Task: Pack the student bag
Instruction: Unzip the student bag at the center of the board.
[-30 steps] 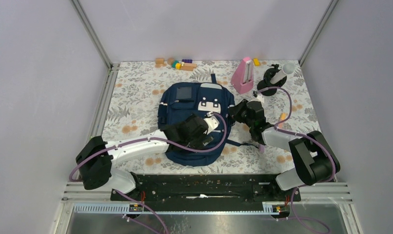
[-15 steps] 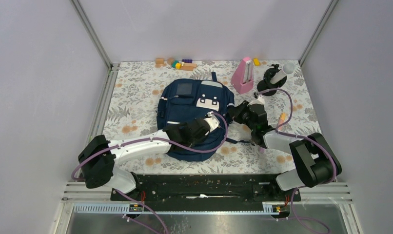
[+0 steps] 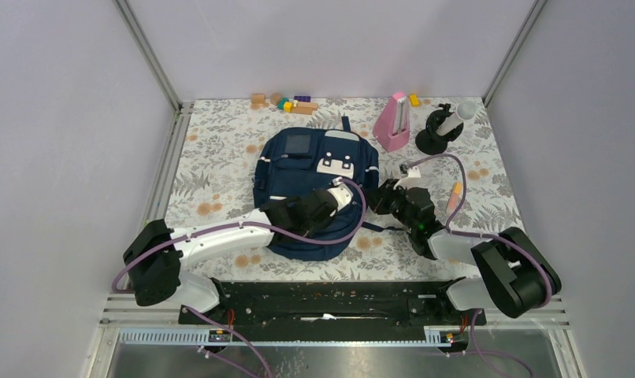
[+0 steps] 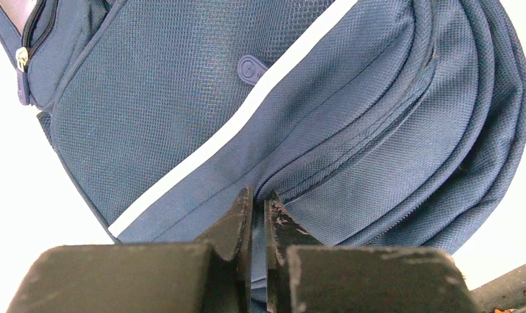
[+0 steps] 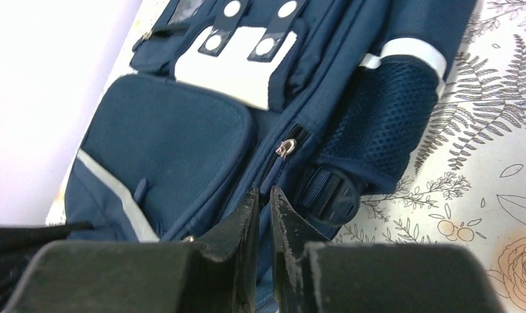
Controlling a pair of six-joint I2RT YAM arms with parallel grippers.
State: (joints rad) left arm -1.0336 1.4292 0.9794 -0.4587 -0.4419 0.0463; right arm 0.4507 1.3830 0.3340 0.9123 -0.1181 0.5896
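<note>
The student bag, navy with thin white stripes and a white patch, lies flat in the middle of the floral table. My left gripper rests on its lower front and is shut on a fold of blue fabric beside a zip seam. From the right, my right gripper comes in at the bag's side edge. Its jaws stand nearly together, pinching the blue pull tab just below a metal zip slider. The bag looks zipped shut, and its lining is hidden.
A pink wedge-shaped object and a black stand with a white ball sit at the back right. Coloured blocks lie at the back edge. An orange pen lies right of the bag. Frame walls close in both sides.
The left gripper has closed on the bag's fabric. The right gripper has moved left and nearer, onto the bag's side, and tightened. The bag has shifted slightly.
</note>
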